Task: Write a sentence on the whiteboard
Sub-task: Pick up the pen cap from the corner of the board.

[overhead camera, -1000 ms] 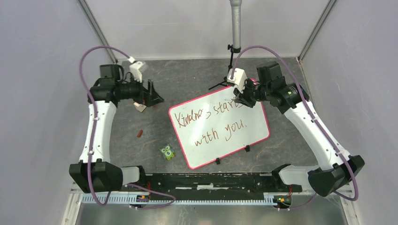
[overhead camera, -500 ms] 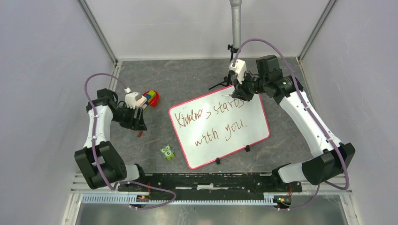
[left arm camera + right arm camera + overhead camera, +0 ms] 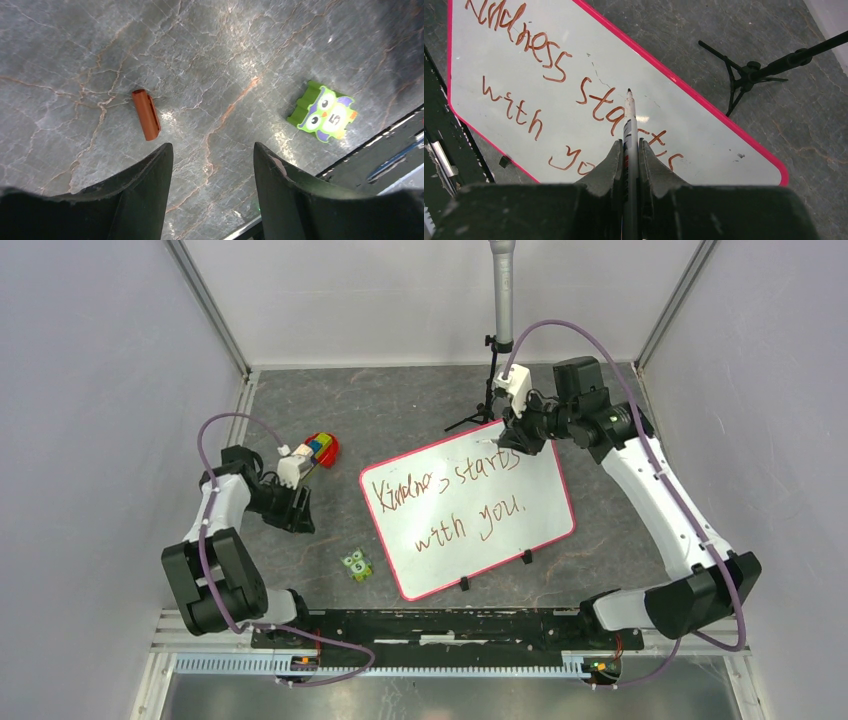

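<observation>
My right gripper is closed on the marker, jaws clamping the barrel with the tip projecting well forward. The tip is over the whiteboard near the word "starts"; I cannot tell whether it touches. The board lies skewed on the surface between my arms, nearer the right one. The sentence reads as two complete lines, so I judge the writing done. Handling: the marker is probably light and stiff with a smooth barrel that may rotate or slip, so grip at mid-barrel and apply light pressure only. The board is stiff, likely light and standing on small feet, so side load may shift it. Its ink will probably smear on contact. My left gripper is partly open and holds nothing, above a small orange-brown tube, possibly the cap, lying on its side. A red dish holding blocks is in view. An owl block lies nearby.
</observation>
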Motion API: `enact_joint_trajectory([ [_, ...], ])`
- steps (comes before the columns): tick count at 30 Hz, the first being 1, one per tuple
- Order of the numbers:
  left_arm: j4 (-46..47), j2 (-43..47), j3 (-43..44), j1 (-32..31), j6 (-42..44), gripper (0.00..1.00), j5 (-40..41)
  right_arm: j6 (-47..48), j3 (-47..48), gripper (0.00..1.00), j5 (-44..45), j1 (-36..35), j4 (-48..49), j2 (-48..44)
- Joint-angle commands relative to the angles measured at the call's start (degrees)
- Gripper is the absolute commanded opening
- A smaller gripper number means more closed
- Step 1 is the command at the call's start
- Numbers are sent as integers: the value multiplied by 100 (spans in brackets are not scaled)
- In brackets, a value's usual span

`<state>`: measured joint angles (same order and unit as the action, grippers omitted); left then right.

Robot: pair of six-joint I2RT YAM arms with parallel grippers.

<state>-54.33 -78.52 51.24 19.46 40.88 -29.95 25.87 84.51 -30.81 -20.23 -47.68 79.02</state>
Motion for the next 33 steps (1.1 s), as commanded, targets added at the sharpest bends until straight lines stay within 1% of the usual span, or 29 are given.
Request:
enact_joint_trajectory([
  [1, 731, -127, -350, -100, 290, 65, 300, -19, 107, 0, 35, 9, -4, -293],
  [7, 1409, -254, -596, -103, 203, 61, 908, -112, 171, 0, -20, 10, 83, -247],
  [11, 1654, -194, -667, -101, 139, 59, 935, -135, 209, 0, -49, 10, 97, -180],
  [14, 1829, -377, -605, -103, 84, 57, 933, -117, 242, 0, -55, 12, 99, -147],
  [17, 1965, -698, -549, -102, 327, 54, 1139, -139, 182, 0, -132, 10, 150, -155],
  [21, 2058, -941, -771, -112, 804, 52, 1260, -245, 198, 0, -210, 8, 231, -130],
  [24, 2177, -1034, -857, -107, 832, 40, 1369, -322, 256, 0, -288, 10, 257, -85],
  [26, 2208, -1021, -867, -117, 835, 34, 1287, -356, 326, 0, -361, 12, 259, -55],
  [28, 2119, -982, -869, -173, 857, 32, 1172, -378, 413, 0, -409, 14, 246, -16],
  [30, 2070, -926, -924, -288, 925, 31, 1224, -389, 484, 0, -422, 10, 224, 6],
  [33, 2046, -827, -1064, -426, 1082, 24, 1400, -431, 521, 0, -440, 6, 266, 21],
])
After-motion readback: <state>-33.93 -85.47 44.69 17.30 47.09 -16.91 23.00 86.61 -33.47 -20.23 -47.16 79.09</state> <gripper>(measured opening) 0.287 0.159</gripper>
